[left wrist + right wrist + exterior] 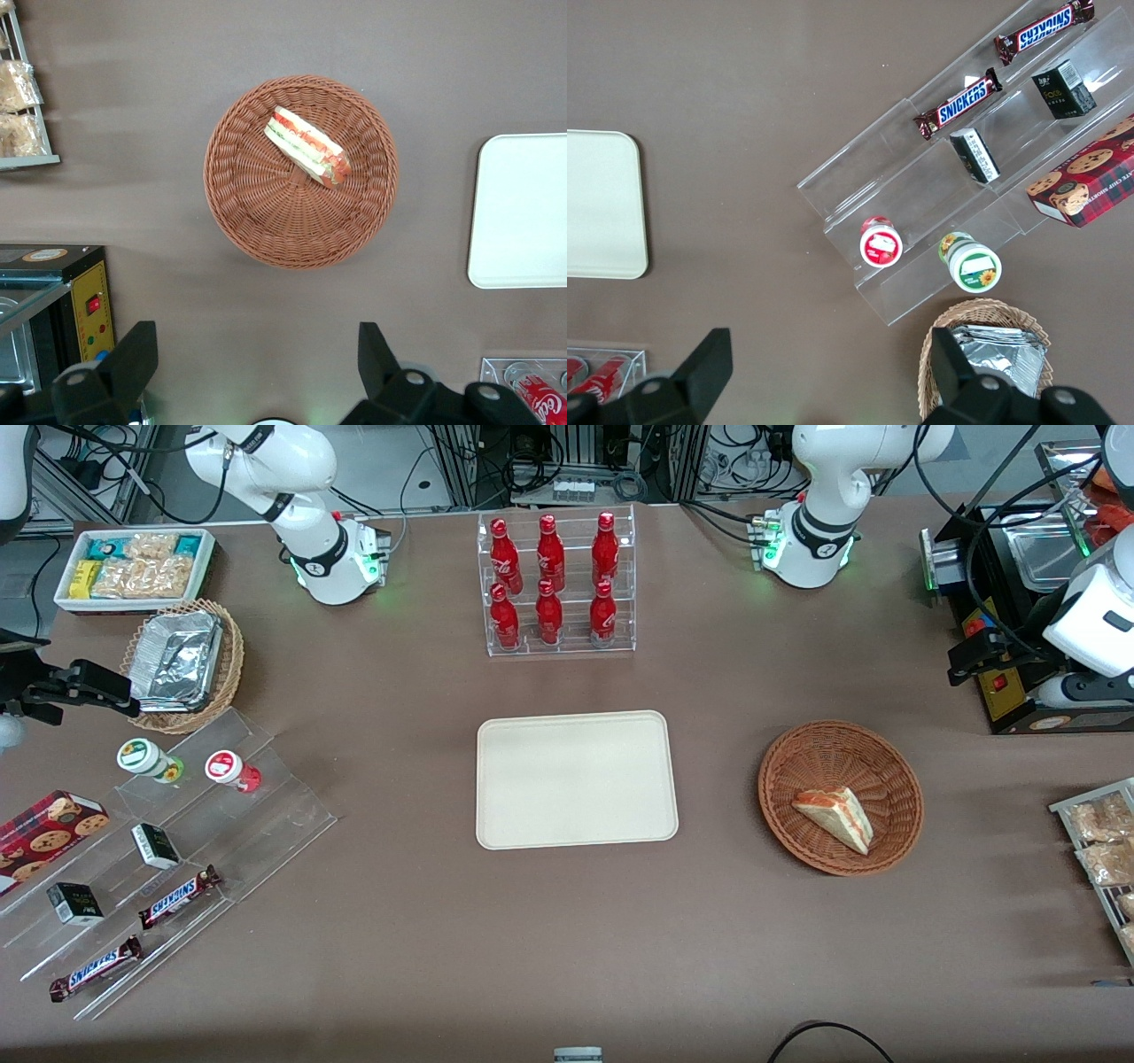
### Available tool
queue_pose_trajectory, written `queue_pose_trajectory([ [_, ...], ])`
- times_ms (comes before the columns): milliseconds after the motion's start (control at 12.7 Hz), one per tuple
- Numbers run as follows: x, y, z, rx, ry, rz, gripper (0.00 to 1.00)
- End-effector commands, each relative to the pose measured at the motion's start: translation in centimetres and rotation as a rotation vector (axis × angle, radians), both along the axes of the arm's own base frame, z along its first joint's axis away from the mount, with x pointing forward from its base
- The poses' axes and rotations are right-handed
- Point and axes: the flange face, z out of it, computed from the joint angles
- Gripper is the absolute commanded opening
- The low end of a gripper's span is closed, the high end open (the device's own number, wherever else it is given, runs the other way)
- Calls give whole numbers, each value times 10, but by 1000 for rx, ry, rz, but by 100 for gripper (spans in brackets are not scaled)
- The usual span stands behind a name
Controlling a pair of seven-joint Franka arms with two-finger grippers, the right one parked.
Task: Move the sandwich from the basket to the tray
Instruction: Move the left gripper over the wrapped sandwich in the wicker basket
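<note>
One brown table (567, 939), end effector (257, 363) open above.

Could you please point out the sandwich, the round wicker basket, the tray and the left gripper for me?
sandwich (307, 147), left wrist view, wrapped top face.
basket (797, 766), front view, woven rim.
tray (576, 779), front view, bare middle.
gripper (257, 372), left wrist view, open, midway between fingertips.

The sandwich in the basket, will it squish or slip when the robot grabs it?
Probably a bit of both. The sandwich is soft layered bread, so a hard pinch could squash it. Any glossy wrap might slide. It lies flat in the basket, so it shouldn't roll. The gripper hangs open above the table beside the basket.
</note>
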Motion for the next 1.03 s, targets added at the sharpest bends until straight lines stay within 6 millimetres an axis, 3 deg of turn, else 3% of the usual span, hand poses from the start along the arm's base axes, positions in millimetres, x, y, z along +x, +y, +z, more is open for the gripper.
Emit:
queue_pose_trajectory([
  [0,5,0,4,-5,1,-16,100],
  [237,15,-5,-20,0,37,-11,100],
  [553,38,-4,-88,12,69,71,100],
  [947,51,-17,-158,17,2,407,100],
])
